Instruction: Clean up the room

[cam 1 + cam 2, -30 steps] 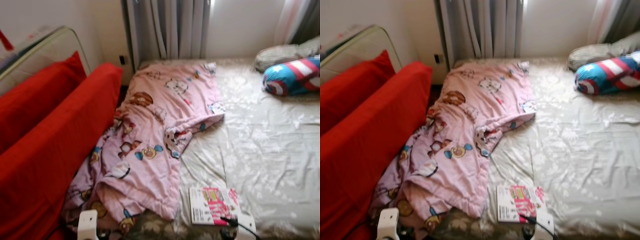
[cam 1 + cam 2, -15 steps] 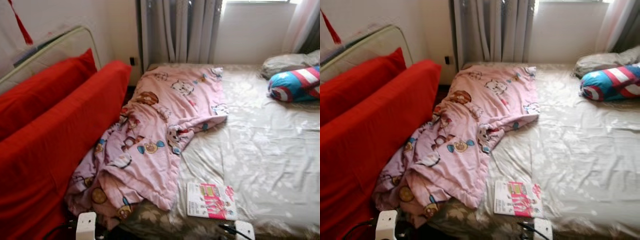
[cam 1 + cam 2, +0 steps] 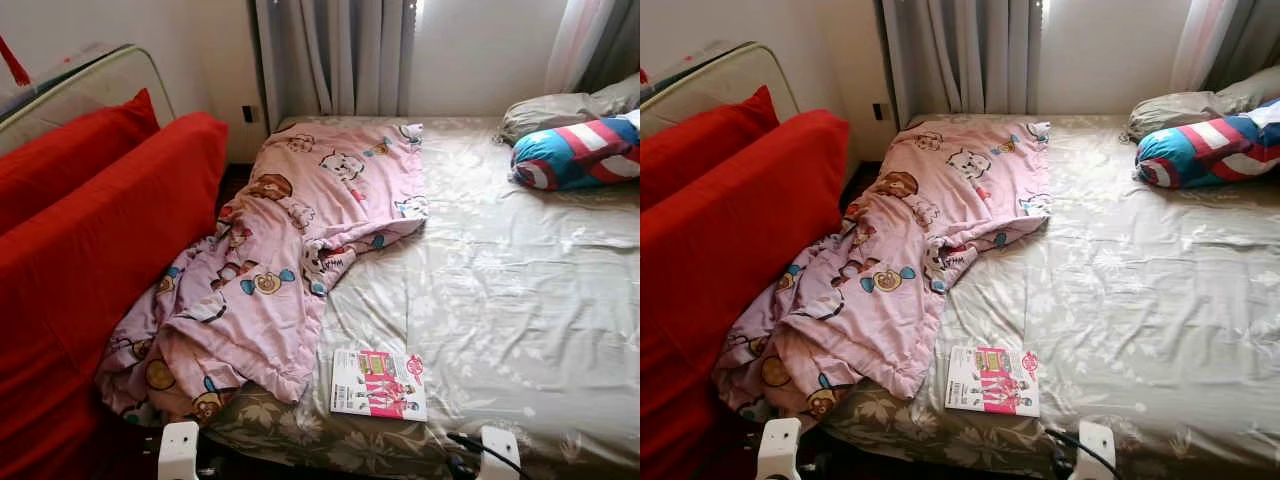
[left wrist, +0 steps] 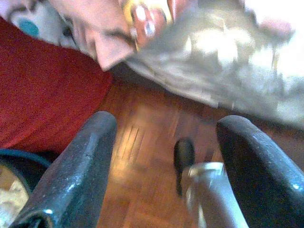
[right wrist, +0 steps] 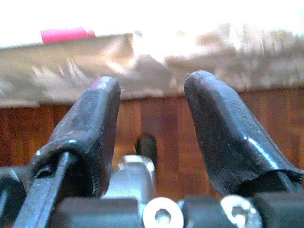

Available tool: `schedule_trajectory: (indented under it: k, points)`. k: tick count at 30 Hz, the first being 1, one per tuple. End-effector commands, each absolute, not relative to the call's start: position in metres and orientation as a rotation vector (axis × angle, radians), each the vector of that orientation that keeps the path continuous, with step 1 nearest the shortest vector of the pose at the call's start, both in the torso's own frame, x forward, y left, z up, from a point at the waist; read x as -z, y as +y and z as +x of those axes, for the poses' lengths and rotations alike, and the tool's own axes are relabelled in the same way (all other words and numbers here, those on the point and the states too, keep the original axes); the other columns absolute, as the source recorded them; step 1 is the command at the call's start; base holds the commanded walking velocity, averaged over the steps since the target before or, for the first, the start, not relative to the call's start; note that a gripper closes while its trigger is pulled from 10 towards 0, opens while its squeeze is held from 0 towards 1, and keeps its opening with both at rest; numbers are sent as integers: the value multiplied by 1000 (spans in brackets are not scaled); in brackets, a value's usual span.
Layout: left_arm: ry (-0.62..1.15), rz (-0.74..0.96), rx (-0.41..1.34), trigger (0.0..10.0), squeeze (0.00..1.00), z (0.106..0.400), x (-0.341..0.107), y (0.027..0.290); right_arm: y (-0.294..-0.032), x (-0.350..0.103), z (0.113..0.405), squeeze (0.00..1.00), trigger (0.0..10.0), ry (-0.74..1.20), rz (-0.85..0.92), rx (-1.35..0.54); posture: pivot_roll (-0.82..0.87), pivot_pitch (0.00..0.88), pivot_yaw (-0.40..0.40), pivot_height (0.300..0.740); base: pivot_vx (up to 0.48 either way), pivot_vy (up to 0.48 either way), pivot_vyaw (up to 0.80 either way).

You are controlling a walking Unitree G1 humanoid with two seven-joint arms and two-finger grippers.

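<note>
A crumpled pink cartoon-print blanket (image 3: 290, 250) lies along the left side of the bed (image 3: 520, 290) and hangs off its near left corner. A pink and white magazine (image 3: 378, 383) lies flat on the beige floral sheet near the front edge. Both arms are low in front of the bed, their white wrists (image 3: 178, 450) at the bottom of the eye views. My left gripper (image 4: 166, 123) is open above the wooden floor (image 4: 142, 142), by the blanket's hanging corner. My right gripper (image 5: 153, 83) is open, facing the bed's front edge (image 5: 190, 61), and holds nothing.
A red sofa (image 3: 90, 230) with a red cushion stands close along the bed's left side. A blue, red and white pillow (image 3: 575, 152) and a grey pillow (image 3: 550, 108) lie at the far right. Grey curtains (image 3: 330, 55) and a wall socket (image 3: 247, 113) are behind.
The whole picture has shifted as the camera moved; more of the bed's front edge and right side shows now. The blanket, magazine and pillows have stayed where they were.
</note>
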State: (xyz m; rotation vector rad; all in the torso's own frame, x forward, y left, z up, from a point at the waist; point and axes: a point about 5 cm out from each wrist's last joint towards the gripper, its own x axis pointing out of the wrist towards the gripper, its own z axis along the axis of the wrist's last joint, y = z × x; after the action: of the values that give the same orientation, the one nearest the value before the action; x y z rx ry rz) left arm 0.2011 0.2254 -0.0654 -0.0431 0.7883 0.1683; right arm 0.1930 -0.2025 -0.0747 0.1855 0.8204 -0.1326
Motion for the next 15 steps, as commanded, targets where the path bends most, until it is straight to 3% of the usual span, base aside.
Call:
schedule_trajectory:
  k: [1, 9, 15]
  points:
    - [717, -59, -176, 10000, 0, 216, 55, 228, -194, 69, 204, 0, 10000, 779, 196, 114, -96, 0, 42, 740, 0, 0, 0]
    - [365, -52, -111, 10000, 0, 280, -1, 219, -188, 36, 251, 0, 10000, 555, 191, 83, -127, 0, 71, 740, 0, 0, 0]
    - [209, -62, -68, 10000, 0, 295, -22, 208, -192, 6, 275, 0, 10000, 325, 180, 74, -136, 0, 61, 740, 0, 0, 0]
